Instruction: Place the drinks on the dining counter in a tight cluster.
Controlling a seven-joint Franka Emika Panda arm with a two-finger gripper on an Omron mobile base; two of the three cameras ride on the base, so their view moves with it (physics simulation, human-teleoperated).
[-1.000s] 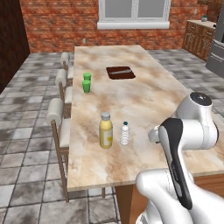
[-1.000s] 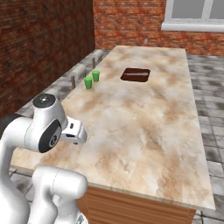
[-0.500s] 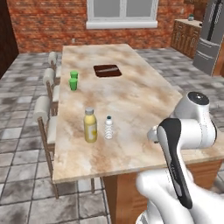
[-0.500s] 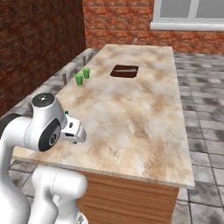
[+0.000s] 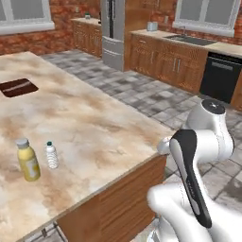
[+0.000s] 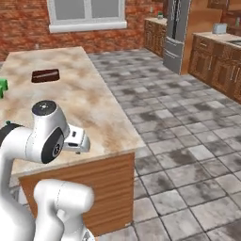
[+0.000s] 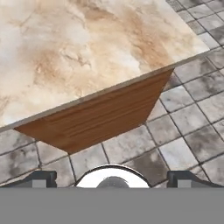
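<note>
In the left base view, the yellow juice bottle (image 5: 27,159) stands upright at about 8 o'clock on the dining counter (image 5: 90,127), with the small water bottle (image 5: 51,155) upright just beside it toward 3 o'clock, apart from it. The dark inset (image 5: 18,87) lies toward 10 o'clock. In the hand view, the gripper (image 7: 112,180) hangs over the counter's wooden end with its jaws spread wide, grasping nothing.
</note>
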